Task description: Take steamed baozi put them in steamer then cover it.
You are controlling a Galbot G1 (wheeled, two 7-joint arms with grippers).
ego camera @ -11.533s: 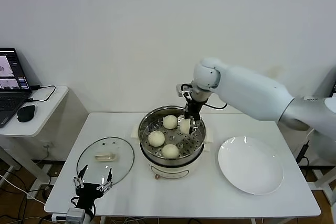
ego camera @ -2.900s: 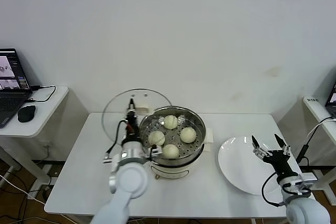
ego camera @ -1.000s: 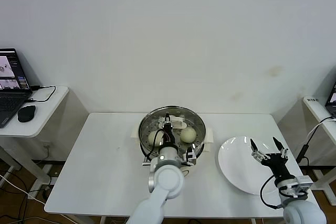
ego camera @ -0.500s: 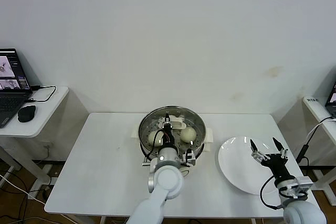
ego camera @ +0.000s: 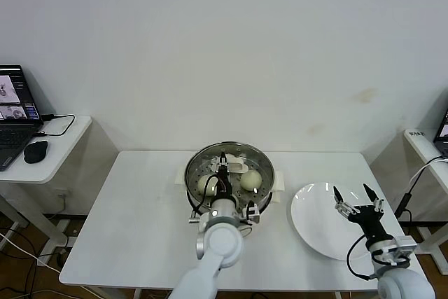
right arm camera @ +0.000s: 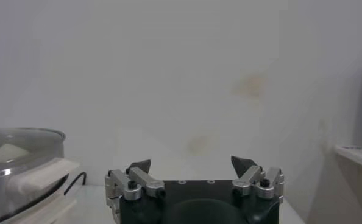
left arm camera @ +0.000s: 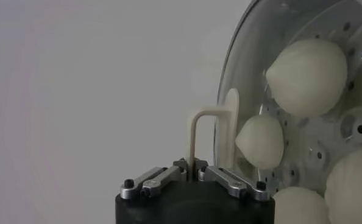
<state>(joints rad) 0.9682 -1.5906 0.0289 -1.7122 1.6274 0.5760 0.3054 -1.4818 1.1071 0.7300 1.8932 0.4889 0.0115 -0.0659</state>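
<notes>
Head view, right gripper (ego camera: pixel 357 201): idle over the plate (ego camera: pixel 315 232), jaws spread.
Left gripper (left arm camera: pixel 195 172): jaws clenched on the cover (ego camera: pixel 234 155) handle.
Steamer (ego camera: pixel 260 202): baozi (ego camera: pixel 251 179) loaded, cover seemingly seated.
Left: release, withdraw.

White table (ego camera: pixel 140 208): steamer (ego camera: pixel 260 201), plate (ego camera: pixel 318 225).

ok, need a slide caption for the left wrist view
Left gripper shut on the cover handle, lid over the steamed baozi.

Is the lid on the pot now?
On. The lid lies flat over the steamer, with baozi showing through the glass. The left gripper grips its handle.
</notes>
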